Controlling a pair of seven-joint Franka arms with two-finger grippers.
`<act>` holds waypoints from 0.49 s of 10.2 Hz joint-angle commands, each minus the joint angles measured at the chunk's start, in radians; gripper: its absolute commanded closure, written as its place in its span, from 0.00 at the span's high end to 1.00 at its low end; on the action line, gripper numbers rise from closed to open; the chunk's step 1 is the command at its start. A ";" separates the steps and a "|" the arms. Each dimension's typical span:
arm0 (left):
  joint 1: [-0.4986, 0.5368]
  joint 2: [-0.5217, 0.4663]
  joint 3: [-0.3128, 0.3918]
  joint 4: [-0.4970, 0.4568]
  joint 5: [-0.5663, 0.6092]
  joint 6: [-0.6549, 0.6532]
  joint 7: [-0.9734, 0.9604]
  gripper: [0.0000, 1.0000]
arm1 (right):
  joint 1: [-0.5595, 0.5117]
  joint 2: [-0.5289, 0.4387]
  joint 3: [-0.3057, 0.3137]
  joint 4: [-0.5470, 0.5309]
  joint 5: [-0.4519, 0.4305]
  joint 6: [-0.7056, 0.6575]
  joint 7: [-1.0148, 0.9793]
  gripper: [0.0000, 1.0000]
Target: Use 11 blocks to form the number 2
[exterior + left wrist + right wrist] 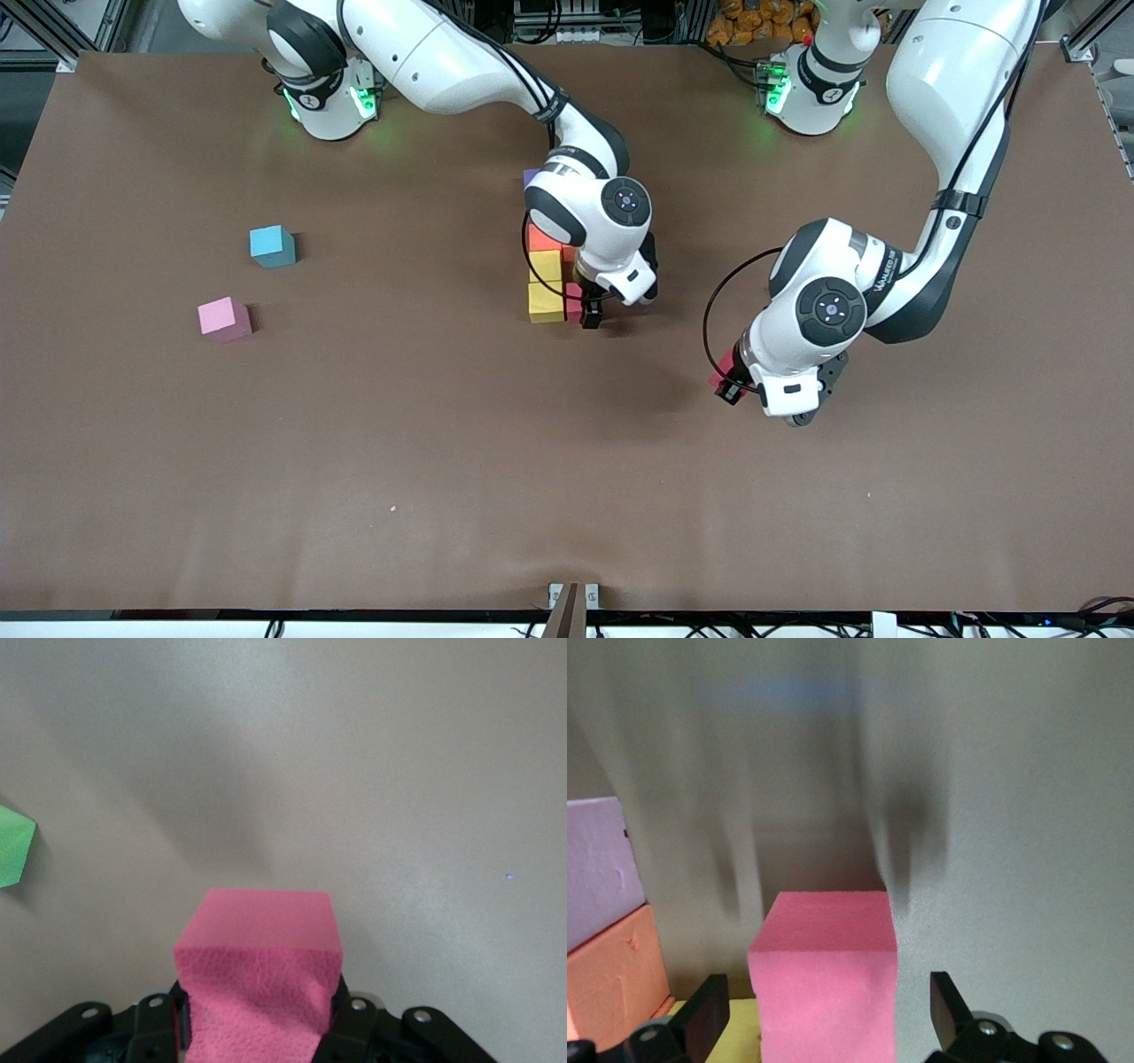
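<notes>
- While the right gripper (592, 312) sits low at the 3 o'clock flank of the partly built number 2 (551, 266) at table centre, its fingers (700, 1014) stand spread with a clear gap on either side of a pink block (826, 979); judgement: the cube has just been let go in its slot.
- That pink block (574, 301) rests touching the yellow blocks (546, 285), which form the column end nearest the front camera.
- At 12 o'clock from the yellows come an orange block (537, 237) and a purple block (530, 177), both largely hidden by the right arm, so the count placed cannot be read.
- Left gripper (732, 379) hangs over bare table at about 4 o'clock from the digit, well apart, clamped on a second pink block (259, 979); judgement: held ready as the next piece while the build site is occupied.
- A green cube (12, 847) shows only at the edge of the left wrist view; part of the spare stock.
- Spare stock toward the right arm's end of the table: sky blue block (272, 245) and loose pink block (224, 318), the blue at roughly 1 o'clock from the pink, apart.
- Judgement: digit far from complete; the right arm must lift straight up to avoid nudging the row.
</notes>
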 commanded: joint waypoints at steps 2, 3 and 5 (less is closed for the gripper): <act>0.022 -0.027 -0.020 -0.033 -0.039 -0.008 -0.078 0.37 | -0.004 -0.026 0.015 0.012 0.033 -0.075 -0.010 1.00; 0.025 -0.033 -0.021 -0.041 -0.052 -0.008 -0.089 0.37 | -0.007 -0.034 0.015 0.012 0.033 -0.089 -0.010 1.00; 0.030 -0.064 -0.021 -0.085 -0.089 -0.002 -0.133 0.37 | -0.017 -0.058 0.001 0.012 0.031 -0.098 -0.006 1.00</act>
